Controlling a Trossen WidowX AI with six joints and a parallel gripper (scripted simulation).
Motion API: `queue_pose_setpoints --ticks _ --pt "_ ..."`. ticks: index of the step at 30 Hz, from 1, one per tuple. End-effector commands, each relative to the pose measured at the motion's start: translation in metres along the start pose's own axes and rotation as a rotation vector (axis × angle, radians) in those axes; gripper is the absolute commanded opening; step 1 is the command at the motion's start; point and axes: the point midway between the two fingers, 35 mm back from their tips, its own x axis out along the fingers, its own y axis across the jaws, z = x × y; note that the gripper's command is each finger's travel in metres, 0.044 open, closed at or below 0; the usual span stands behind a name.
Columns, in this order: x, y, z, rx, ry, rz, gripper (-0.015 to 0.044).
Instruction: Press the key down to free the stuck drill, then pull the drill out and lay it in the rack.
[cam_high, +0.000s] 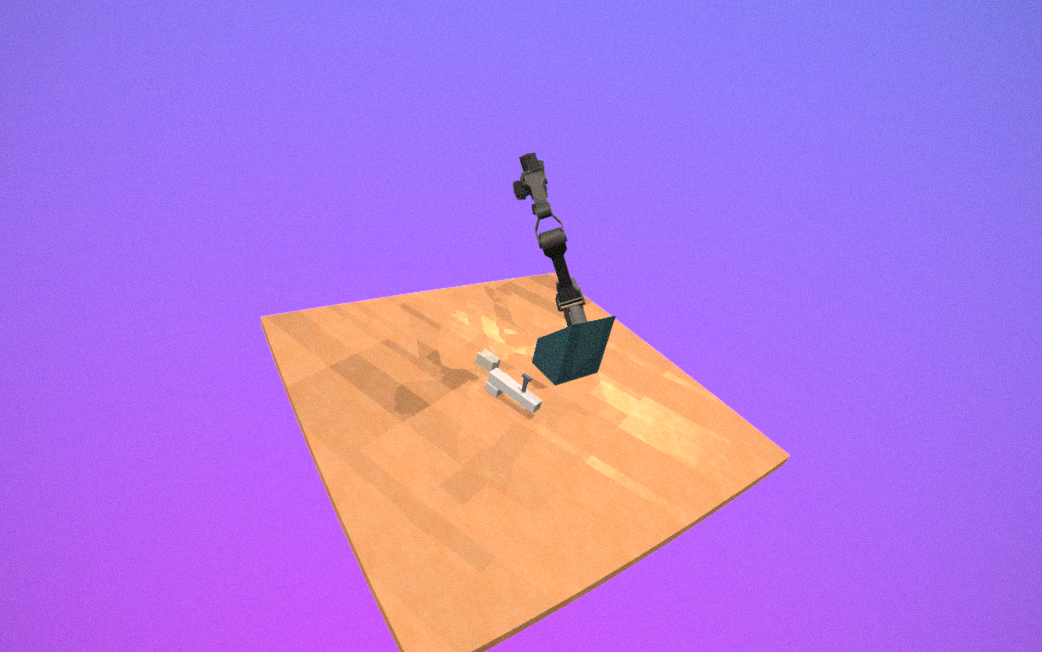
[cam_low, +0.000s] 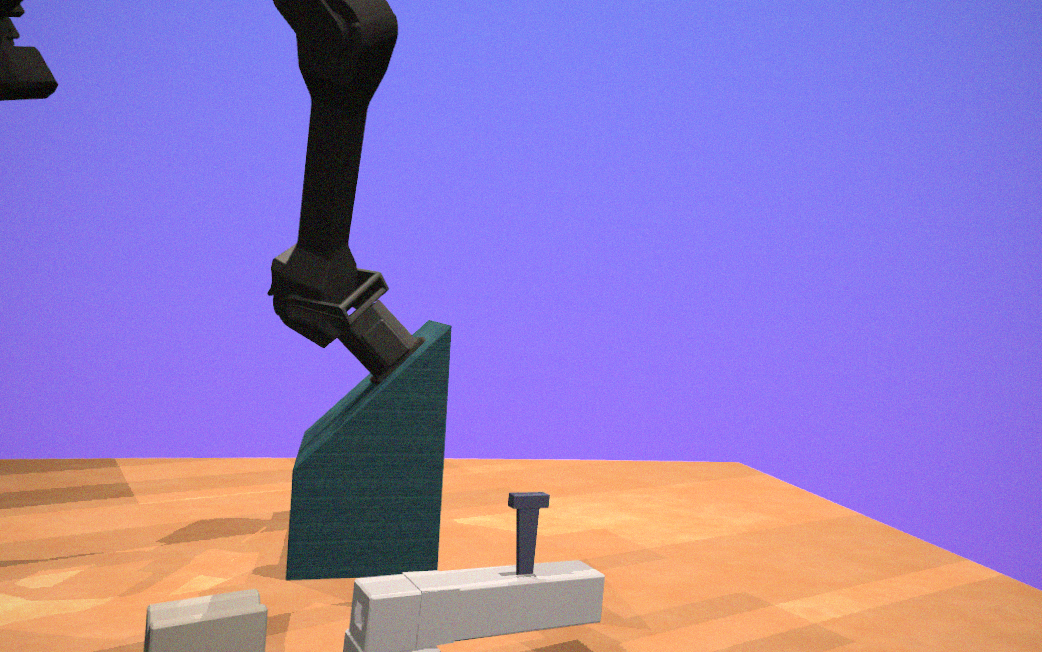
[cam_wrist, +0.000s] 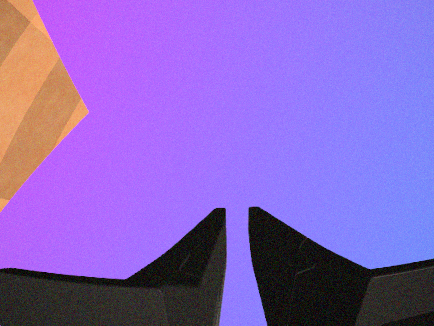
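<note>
We see our gripper nearly closed on nothing, raised high; the drill and its key lie well below it on the tabletop.

Single dark grey, matte robot arm built of boxy, angular links. The long lower link is a slim tapered beam ending in a rounded joint housing. A blocky bracket with an open rectangular frame joins it to a square-section stub at its foot. The dark parallel-jaw gripper has two wedge-shaped fingers tapering to sharp tips. No markings, cables or screws discernible.
</note>
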Motion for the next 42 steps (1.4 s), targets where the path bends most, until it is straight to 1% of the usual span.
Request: queue_pose_setpoints --ticks 1,5,9,14,19,25,32,37,42 --pt "0.047 0.051 0.021 0.139 -0.107 0.205 0.0000" --pt "0.071 0.093 0.056 0.237 -0.199 0.374 0.0000" --pt "0.080 0.138 0.100 0.303 -0.278 0.548 0.0000" --pt "0.071 0.191 0.154 0.337 -0.342 0.746 0.0000" --pt "0.044 0.240 0.205 0.329 -0.385 0.926 0.0000" --pt "-0.015 0.291 0.255 0.260 -0.449 1.109 0.0000" --pt "-0.104 0.338 0.293 0.167 -0.520 1.284 0.0000" --pt "-0.173 0.371 0.301 0.070 -0.528 1.375 0.0000" --pt "-0.242 0.401 0.294 -0.050 -0.535 1.427 0.0000"
